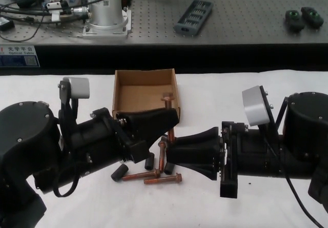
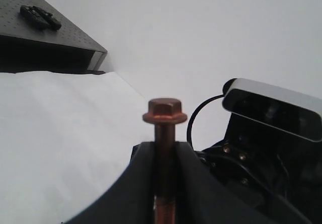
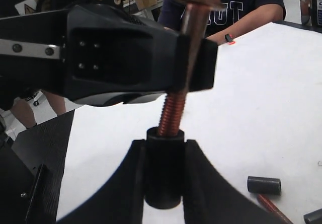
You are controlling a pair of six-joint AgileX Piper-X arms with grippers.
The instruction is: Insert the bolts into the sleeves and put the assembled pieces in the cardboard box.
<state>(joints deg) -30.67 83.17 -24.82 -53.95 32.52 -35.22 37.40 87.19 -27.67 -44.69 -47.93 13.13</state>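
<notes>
My left gripper (image 1: pixel 171 117) is shut on a copper bolt (image 1: pixel 168 112) and holds it upright, head up, just in front of the cardboard box (image 1: pixel 117 92). In the left wrist view the bolt (image 2: pixel 164 118) stands between the fingers (image 2: pixel 143 168). My right gripper (image 3: pixel 164 183) is shut on a black sleeve (image 3: pixel 163 166) directly below. The bolt's threaded end (image 3: pixel 171 116) sits in the sleeve's mouth. Three loose bolts (image 1: pixel 141 175) and a few sleeves (image 1: pixel 119 172) lie on the white cloth beneath both grippers.
The box (image 1: pixel 145 73) is open, with brown floor showing inside. A loose sleeve (image 3: pixel 263 184) and a bolt (image 3: pixel 271 206) lie beside my right gripper. On the perforated bench behind are a black tray (image 1: pixel 193 16), a metal post base (image 1: pixel 105 13) and two black parts (image 1: pixel 304 18).
</notes>
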